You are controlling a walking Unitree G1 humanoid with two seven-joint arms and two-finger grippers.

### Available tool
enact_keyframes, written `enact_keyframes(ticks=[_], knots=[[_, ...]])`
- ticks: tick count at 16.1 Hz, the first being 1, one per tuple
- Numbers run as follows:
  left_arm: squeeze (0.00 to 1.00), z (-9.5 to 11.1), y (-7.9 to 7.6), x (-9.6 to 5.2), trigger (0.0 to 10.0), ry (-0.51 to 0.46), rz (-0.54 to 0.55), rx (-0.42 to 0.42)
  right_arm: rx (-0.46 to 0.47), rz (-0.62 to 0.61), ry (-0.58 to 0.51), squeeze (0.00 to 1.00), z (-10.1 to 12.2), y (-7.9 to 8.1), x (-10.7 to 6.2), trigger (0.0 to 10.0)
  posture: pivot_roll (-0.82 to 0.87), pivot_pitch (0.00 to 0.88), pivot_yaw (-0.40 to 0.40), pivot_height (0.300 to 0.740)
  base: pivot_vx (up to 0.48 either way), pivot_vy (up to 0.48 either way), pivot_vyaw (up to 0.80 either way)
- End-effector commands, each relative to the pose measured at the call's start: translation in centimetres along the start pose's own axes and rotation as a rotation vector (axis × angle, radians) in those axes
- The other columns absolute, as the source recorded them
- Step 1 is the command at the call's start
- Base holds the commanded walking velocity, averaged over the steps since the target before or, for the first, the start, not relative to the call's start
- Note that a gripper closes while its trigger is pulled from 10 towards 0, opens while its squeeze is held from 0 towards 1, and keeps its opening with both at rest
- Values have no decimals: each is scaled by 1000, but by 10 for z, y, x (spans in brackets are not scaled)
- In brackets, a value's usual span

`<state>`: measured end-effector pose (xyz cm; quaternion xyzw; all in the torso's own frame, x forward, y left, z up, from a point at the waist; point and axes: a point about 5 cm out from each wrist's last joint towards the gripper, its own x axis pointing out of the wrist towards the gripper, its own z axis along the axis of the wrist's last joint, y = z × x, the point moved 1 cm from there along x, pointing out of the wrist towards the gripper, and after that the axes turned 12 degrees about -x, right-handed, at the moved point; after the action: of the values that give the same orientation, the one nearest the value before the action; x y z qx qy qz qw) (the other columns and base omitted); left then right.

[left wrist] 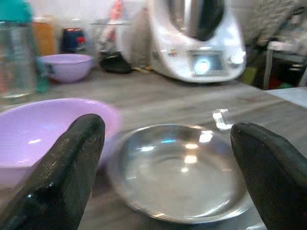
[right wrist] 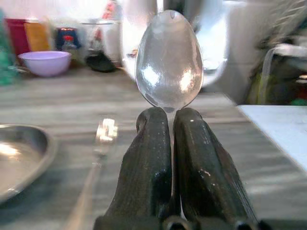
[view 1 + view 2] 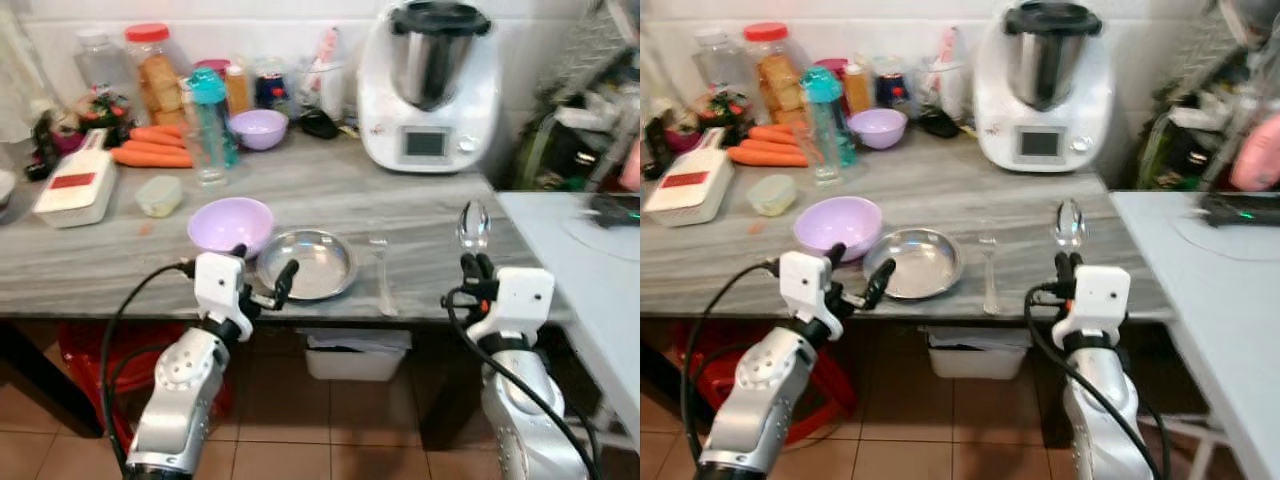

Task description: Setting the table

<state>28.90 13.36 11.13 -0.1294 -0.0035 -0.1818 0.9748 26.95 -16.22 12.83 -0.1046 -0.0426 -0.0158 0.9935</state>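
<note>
Sitting at the near edge of the grey counter (image 3: 420, 215) is a steel plate (image 3: 307, 264), with a purple bowl (image 3: 230, 224) touching it on its left and a metal fork (image 3: 381, 270) lying just to its right, handle pointing toward the near edge. So part of the setting is already being laid out.

A spoon (image 3: 473, 226) is being gripped by the right gripper (image 3: 476, 265), off to the right of the fork, near the counter's right end. The two black fingers (image 2: 148, 158) are being pressed tight together on the handle, and the spoon's bowl is being held upright above them, as seen in the right wrist view. The spoon is being held clear of the counter.

The left gripper (image 3: 262, 275) is being held at the near edge, right in front of the spot where bowl and plate meet. Its fingers (image 1: 62, 172) are being kept spread wide, with nothing between them; in the left wrist view the plate is being framed in the gap.

Further back, a second purple bowl (image 3: 259, 128), a teal-capped bottle (image 3: 210, 125), carrots (image 3: 152, 147), some jars and a big white kitchen machine (image 3: 428, 85) are being kept along the wall. A white table (image 3: 585, 270) is standing to the right of the counter.
</note>
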Motion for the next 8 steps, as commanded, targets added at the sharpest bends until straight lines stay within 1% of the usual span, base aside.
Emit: enact_keyframes(ticks=[1, 2, 4, 5, 6, 8], knots=[[0, 3, -1, 2, 10000, -1, -7, 7, -4, 1, -19, 0, 6, 0, 2, 10000, -39, 0, 2, 740, 364, 0, 0], [0, 3, 0, 1, 10000, 5, -2, 10, 3, 4, -17, 0, 6, 0, 3, 10000, -36, 0, 4, 740, 311, 0, 0], [0, 4, 0, -1, 10000, -5, -2, -2, 19, 10, -14, 0, 5, 1, 3, 10000, -36, 0, 4, 740, 0, 0, 0], [0, 2, -2, -6, 10000, 7, -25, 36, 24, 23, -5, 0, 5, 2, 7, 10000, -36, 0, 4, 740, 0, 0, 0], [0, 1, -2, -10, 10000, 16, -47, 45, 30, 20, -2, 0, 6, 0, 10, 10000, -36, 0, 4, 740, 0, 0, 0], [0, 0, -3, -22, 10000, 48, -127, 76, 47, -2, 28, 0, 3, -6, 16, 10000, -33, 0, 2, 740, 0, 0, 0]])
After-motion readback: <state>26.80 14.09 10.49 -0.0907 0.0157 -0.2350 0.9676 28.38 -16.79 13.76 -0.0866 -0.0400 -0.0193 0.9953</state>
